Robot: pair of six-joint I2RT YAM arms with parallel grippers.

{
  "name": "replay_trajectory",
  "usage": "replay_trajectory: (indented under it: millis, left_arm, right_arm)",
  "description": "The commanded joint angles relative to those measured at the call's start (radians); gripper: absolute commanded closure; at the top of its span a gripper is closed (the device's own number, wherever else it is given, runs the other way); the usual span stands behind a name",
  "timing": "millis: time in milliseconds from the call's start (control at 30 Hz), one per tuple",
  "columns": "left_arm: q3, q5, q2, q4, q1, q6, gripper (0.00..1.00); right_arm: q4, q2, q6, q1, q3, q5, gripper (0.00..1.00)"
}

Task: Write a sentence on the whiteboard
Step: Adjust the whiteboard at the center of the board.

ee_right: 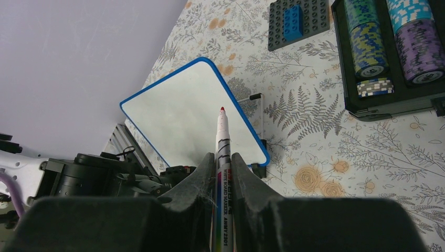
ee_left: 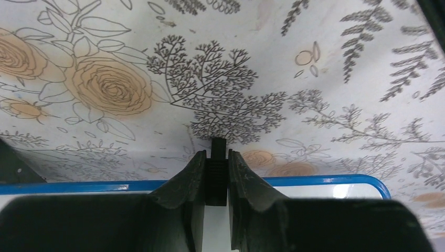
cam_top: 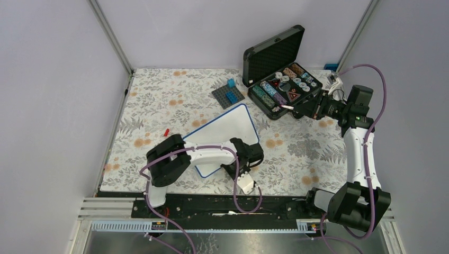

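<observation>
The whiteboard [cam_top: 225, 129] lies tilted on the flowered cloth, blue-framed and blank; no sentence shows on it. It also shows in the right wrist view [ee_right: 181, 113]. My left gripper [cam_top: 251, 152] sits at the board's near right edge. In the left wrist view it [ee_left: 215, 155] is shut on a small black foot [ee_left: 215, 176] at the blue frame [ee_left: 325, 180]. My right gripper [cam_top: 299, 110] hovers by the chip case, well right of the board. It [ee_right: 223, 157] is shut on a white marker [ee_right: 222, 136] whose bare red tip [ee_right: 222, 109] points toward the board.
An open black case of poker chips [cam_top: 280, 79] stands at the back right, also in the right wrist view [ee_right: 388, 52]. A grey studded baseplate with blue bricks [cam_top: 228, 96] lies behind the board. A small red piece [cam_top: 166, 130] lies left of the board.
</observation>
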Motion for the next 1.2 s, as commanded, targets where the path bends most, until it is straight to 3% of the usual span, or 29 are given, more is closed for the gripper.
replay_trajectory:
  millis: [0, 67, 233, 333, 433, 533, 800, 967, 1167]
  left_arm:
    - [0.082, -0.104, 0.024, -0.04, -0.007, 0.119, 1.0]
    - [0.088, -0.129, 0.036, -0.04, -0.007, 0.131, 0.96]
    - [0.09, -0.157, 0.037, -0.021, -0.008, 0.104, 0.59]
    - [0.111, -0.156, 0.02, -0.018, -0.011, 0.058, 0.48]
    - [0.15, -0.127, -0.008, -0.034, -0.02, 0.005, 0.45]
    - [0.165, -0.111, -0.047, -0.043, -0.039, -0.035, 0.33]
    - [0.339, 0.074, -0.151, -0.135, -0.032, -0.313, 0.31]
    - [0.477, 0.28, -0.221, -0.154, 0.148, -0.561, 0.32]
    - [0.548, 0.532, -0.288, -0.122, 0.546, -0.759, 0.33]
  right_arm:
    - [0.034, -0.013, 0.0, -0.006, -0.005, -0.036, 1.0]
    - [0.033, -0.012, -0.002, -0.006, -0.006, -0.039, 1.0]
    - [0.033, -0.012, -0.002, -0.006, -0.003, -0.043, 1.0]
    - [0.034, -0.01, -0.001, -0.006, 0.0, -0.041, 1.0]
    - [0.036, -0.009, 0.007, -0.006, 0.01, -0.036, 1.0]
    - [0.038, -0.006, 0.013, -0.006, 0.02, -0.033, 1.0]
    - [0.074, -0.006, 0.051, -0.006, 0.025, -0.02, 1.0]
    - [0.094, -0.002, 0.071, -0.007, 0.023, -0.006, 1.0]
    - [0.109, 0.003, 0.088, -0.007, 0.014, -0.017, 1.0]
